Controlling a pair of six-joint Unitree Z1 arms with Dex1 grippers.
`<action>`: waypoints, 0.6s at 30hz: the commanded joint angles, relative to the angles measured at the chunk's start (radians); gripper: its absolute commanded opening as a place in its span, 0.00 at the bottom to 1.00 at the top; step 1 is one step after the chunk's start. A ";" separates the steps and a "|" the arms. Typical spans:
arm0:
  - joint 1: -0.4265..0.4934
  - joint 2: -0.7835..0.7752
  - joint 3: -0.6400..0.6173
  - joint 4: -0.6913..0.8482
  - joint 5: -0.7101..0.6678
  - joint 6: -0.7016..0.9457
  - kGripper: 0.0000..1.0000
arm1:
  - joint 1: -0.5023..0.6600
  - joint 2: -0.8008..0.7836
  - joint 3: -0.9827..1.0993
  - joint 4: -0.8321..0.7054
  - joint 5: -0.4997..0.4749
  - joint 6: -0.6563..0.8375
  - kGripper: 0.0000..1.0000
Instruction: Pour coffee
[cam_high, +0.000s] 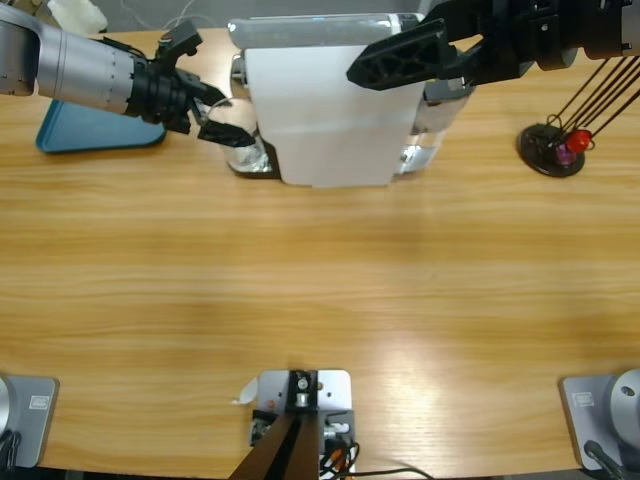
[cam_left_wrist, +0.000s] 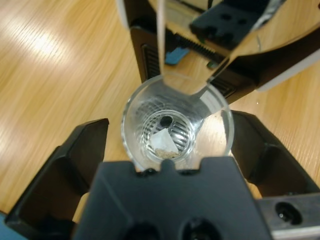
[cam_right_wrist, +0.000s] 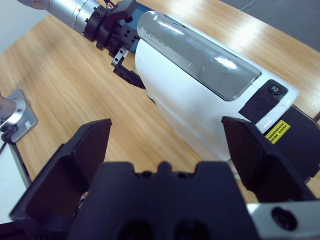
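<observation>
Yellow sticker (cam_right_wrist: 278, 131): sits on the black side panel of the white coffee machine (cam_right_wrist: 190, 95), right wrist view; carries dark print in several lines, too small to read.
Black button (cam_right_wrist: 275, 89): on the machine's top near the sticker; bears a small pale symbol, not a letter or number that can be made out.
Other surfaces: no readable text, brand or number.

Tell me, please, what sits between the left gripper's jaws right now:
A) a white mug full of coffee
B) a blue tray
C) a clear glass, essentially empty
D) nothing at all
C: the left wrist view shows the clear glass between the left gripper's open jaws, with no dark liquid inside.
</observation>
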 joint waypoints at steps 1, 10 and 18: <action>0.043 -0.154 0.099 -0.005 0.050 -0.049 0.99 | -0.012 0.004 -0.013 0.019 -0.004 -0.024 1.00; 0.005 -0.418 0.223 0.040 0.083 -0.309 0.99 | -0.046 0.048 -0.156 0.153 -0.003 -0.073 0.99; -0.185 -0.572 0.260 0.271 0.371 -0.575 1.00 | -0.123 0.086 -0.344 0.389 -0.034 -0.053 0.01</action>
